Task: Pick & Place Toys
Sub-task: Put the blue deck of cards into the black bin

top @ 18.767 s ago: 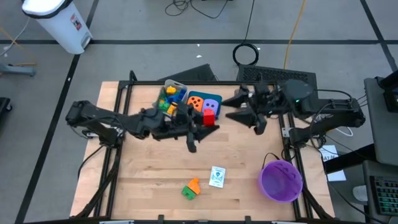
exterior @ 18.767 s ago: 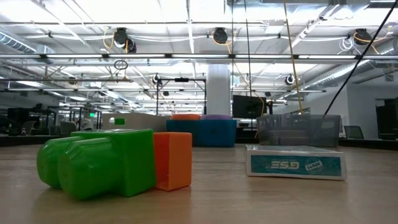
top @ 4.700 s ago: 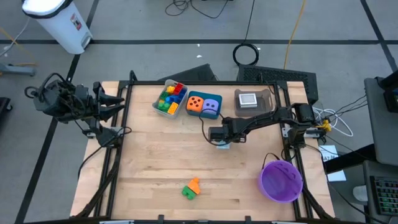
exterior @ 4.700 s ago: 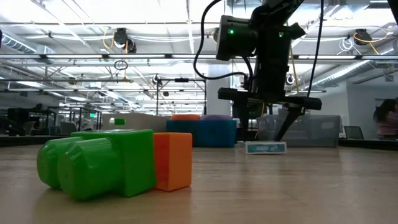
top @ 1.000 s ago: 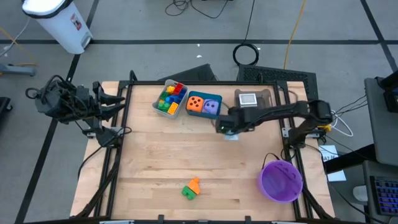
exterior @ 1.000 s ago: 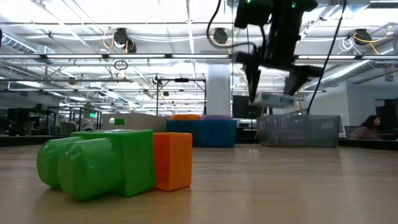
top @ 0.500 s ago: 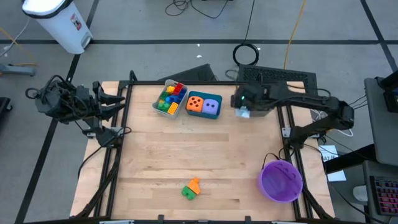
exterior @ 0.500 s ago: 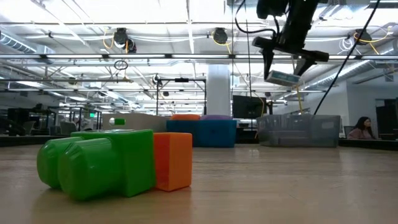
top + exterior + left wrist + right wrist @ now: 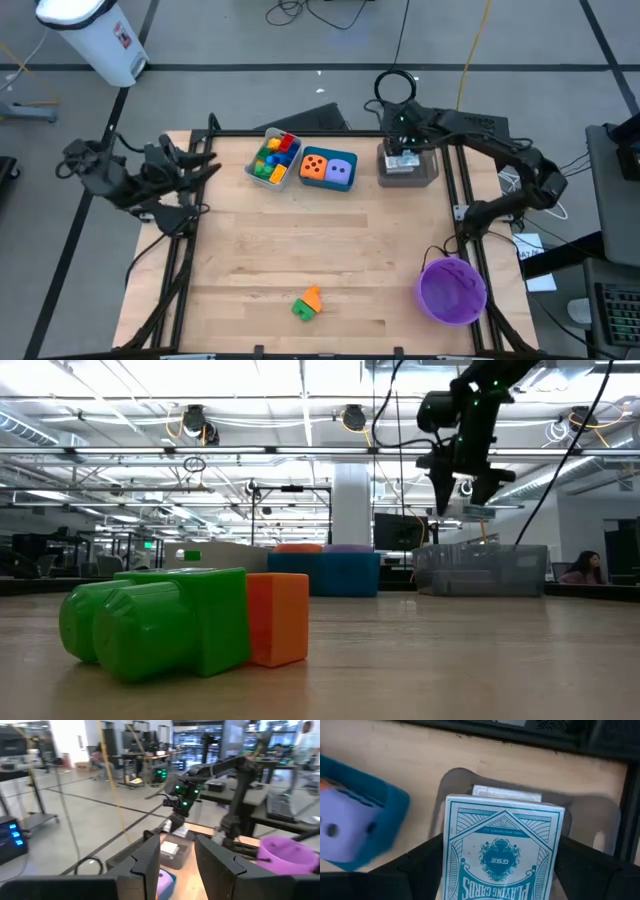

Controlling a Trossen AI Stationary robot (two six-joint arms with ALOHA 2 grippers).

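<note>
My right gripper [image 9: 401, 160] is at the table's far right, shut on a teal and white playing card pack [image 9: 502, 847]. It holds the pack over the grey tray [image 9: 428, 176], where another white pack [image 9: 506, 793] lies. In the low view the pack [image 9: 478, 512] hangs above the tray [image 9: 480, 570]. My left gripper [image 9: 200, 165] is open and empty at the table's far left corner, and it shows in the left wrist view [image 9: 177, 865]. A green brick joined to an orange one [image 9: 308, 302] lies on the table near the front edge, and it shows in the low view [image 9: 180, 622]. My right gripper pinches the card pack between its two fingers by its two long side edges [image 9: 451, 875], near one end. The fingers come from above, pointing down. The pack is lifted clear, face up, above the grey tray.
A grey tray of coloured bricks [image 9: 273, 157] and a blue tray with an orange and a purple die [image 9: 328, 169] stand at the far edge. A round purple bowl [image 9: 452, 290] stands at the near right. A person [image 9: 583, 566] sits far off in the room.
My right gripper has carried the card pack toward the table's far right, from the middle of the table to over the grey tray, and has come down a little. My left arm has moved away from the middle of the table to its far left.
</note>
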